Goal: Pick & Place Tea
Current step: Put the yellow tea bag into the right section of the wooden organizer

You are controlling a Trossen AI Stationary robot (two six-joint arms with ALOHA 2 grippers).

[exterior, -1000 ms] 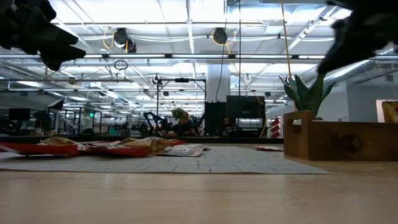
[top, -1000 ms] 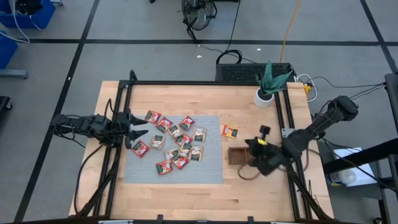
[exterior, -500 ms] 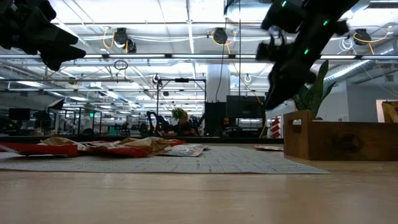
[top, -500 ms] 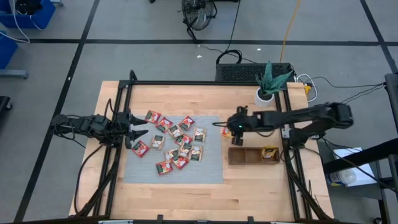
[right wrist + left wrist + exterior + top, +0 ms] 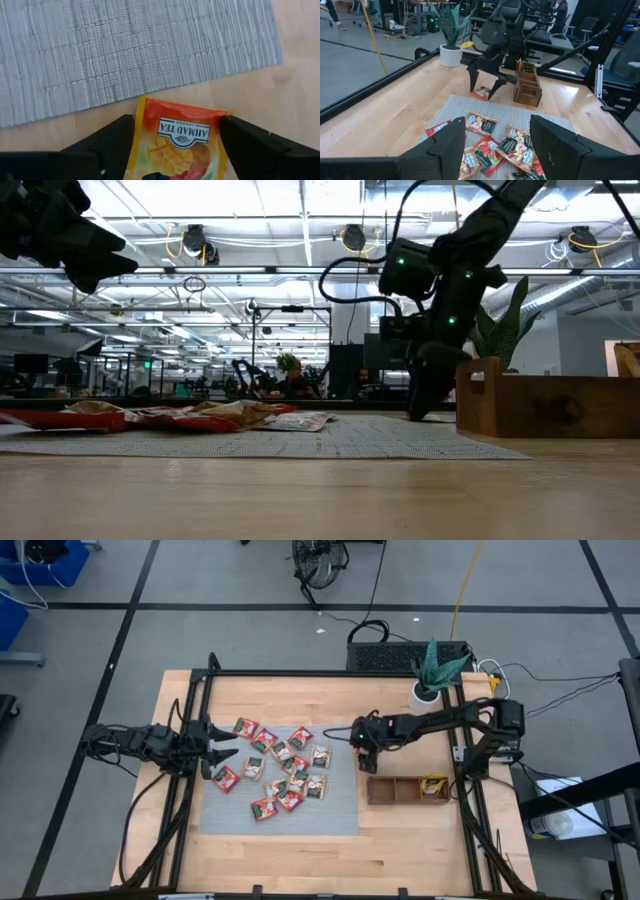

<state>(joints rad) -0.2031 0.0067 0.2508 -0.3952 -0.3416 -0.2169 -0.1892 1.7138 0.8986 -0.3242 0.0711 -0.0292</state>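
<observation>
- The table [image 5: 300,860] is pale wood with a smooth, matt face and visible grain.
- The grey mat [image 5: 125,50] is woven cloth-like stuff, ribbed and rough.
- The yellow-orange tea sachet [image 5: 177,142] looks like glossy printed foil or paper.
- The red and green sachets [image 5: 492,150] are shiny too.
- The tray [image 5: 527,87] is darker brown wood.
- The right gripper [image 5: 484,90] and left gripper [image 5: 500,145] fingers look like matt black plastic.
- The plant pot [image 5: 451,55] is smooth and white.

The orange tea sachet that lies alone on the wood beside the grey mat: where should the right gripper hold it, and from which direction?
Come straight down from above and pinch the orange sachet across its two opposite side edges. It lies flat on the bare wood, just off the grey mat, so no side approach offers a grip. The right gripper is open, one finger on each side, well placed.
</observation>
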